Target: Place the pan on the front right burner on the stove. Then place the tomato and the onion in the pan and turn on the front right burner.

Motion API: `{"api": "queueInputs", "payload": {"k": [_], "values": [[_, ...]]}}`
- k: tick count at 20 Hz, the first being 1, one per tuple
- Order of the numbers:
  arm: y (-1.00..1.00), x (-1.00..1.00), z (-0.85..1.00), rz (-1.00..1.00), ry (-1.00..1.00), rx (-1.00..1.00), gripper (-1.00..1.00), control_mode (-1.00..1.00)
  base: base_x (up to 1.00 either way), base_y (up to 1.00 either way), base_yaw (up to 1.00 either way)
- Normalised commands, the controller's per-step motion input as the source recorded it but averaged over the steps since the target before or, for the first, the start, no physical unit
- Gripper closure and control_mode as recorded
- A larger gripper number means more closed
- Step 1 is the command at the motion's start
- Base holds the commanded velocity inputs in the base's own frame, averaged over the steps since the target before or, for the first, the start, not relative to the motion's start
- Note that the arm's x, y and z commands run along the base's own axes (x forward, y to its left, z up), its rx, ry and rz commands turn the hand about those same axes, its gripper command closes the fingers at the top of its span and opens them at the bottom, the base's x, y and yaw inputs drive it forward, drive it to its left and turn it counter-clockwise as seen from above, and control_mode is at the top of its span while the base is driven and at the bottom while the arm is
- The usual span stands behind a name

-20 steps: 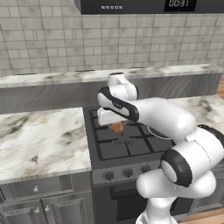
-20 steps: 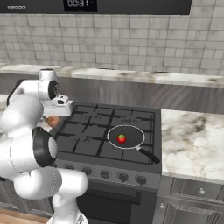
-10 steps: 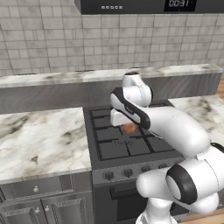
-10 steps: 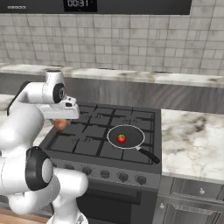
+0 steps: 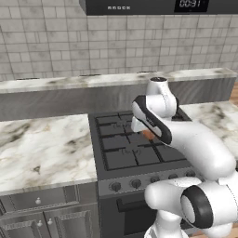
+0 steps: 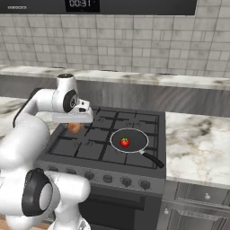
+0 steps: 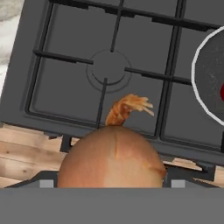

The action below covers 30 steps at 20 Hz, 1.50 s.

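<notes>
You've got the onion (image 6: 74, 127) gripped in the gripper (image 6: 74, 122), jaws wide around it, over the stove's (image 6: 85, 152) left side. Keep it high, carry it right to the pan (image 6: 129, 140) w/ the tomato (image 6: 125, 142) near the front right corner, then release low. Vs a sec ago, the arm has swung right over the grates.

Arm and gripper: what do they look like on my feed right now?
The arm has glossy white rounded shells with dark bands at the joints. The gripper has a white boxy hand body.
</notes>
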Motion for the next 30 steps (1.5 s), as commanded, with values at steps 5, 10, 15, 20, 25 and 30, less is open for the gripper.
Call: {"api": "queueInputs", "payload": {"k": [5,10,15,20,25,30], "values": [[-0.62,0.00,0.00,0.00,-0.18,0.02,1.00,-1.00,0.00,0.00,0.00],[-0.58,0.03,0.00,0.00,-0.08,0.00,1.00,-1.00,0.00,0.00,0.00],[-0.56,0.20,0.00,0.00,0.00,0.00,1.00,-1.00,0.00,0.00,0.00],[-0.43,0.38,0.00,0.00,0.00,0.00,1.00,-1.00,0.00,0.00,0.00],[-0.43,0.40,0.00,0.00,0.00,0.00,1.00,-1.00,0.00,0.00,0.00],[-0.37,0.34,0.00,-0.02,0.00,0.00,1.00,-1.00,0.00,0.00,0.00]]}}
